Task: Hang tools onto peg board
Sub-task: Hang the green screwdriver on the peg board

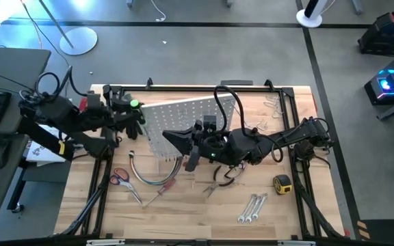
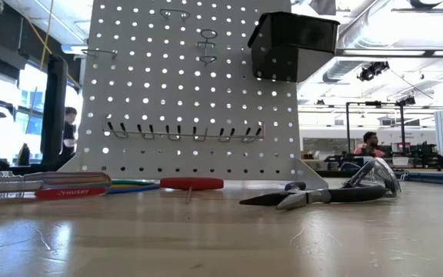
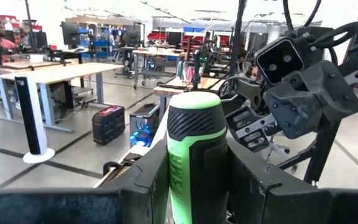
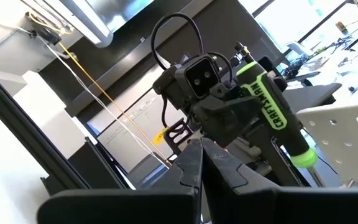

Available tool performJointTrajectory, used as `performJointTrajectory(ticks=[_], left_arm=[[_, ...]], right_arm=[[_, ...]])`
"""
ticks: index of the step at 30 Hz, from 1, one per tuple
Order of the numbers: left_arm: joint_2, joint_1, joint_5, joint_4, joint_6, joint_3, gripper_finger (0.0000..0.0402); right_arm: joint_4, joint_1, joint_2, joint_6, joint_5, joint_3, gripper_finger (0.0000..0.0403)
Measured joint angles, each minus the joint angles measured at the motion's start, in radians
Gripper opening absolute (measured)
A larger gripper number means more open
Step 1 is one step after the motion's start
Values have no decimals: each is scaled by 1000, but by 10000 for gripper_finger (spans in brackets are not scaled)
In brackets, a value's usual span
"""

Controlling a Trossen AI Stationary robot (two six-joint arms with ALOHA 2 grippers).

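Observation:
The white peg board stands tilted at the table's middle, with a black bin and a row of hooks on it. My left gripper hovers level just left of the board, shut on a green-handled screwdriver. My right gripper reaches in from the right over the board's near part, shut with nothing between its fingers. Whether it touches the board I cannot tell. Neither gripper shows in the low view. My left gripper pinches the green and black handle of the screwdriver between its two fingers, which come level from the table's left and lie across it. The handle stands roughly upright, its rounded green end above the fingers. It is lifted clear of the table; part of the shaft shows.
On the table near the board lie red scissors, a curved cable bundle, a red-handled screwdriver, black-handled pliers, a yellow tape measure and silver wrenches. Wire peg hooks lie at the back right. A black frame rims the table.

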Motion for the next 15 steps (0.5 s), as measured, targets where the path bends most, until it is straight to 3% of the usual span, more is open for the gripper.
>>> performJointTrajectory(ticks=[11, 15], left_arm=[[-3, 0, 2, 40, 56, -2, 115], [-3, 0, 4, -14, 31, -1, 115]], right_arm=[[0, -7, 0, 8, 0, 0, 0], [0, -7, 0, 8, -1, 0, 0]])
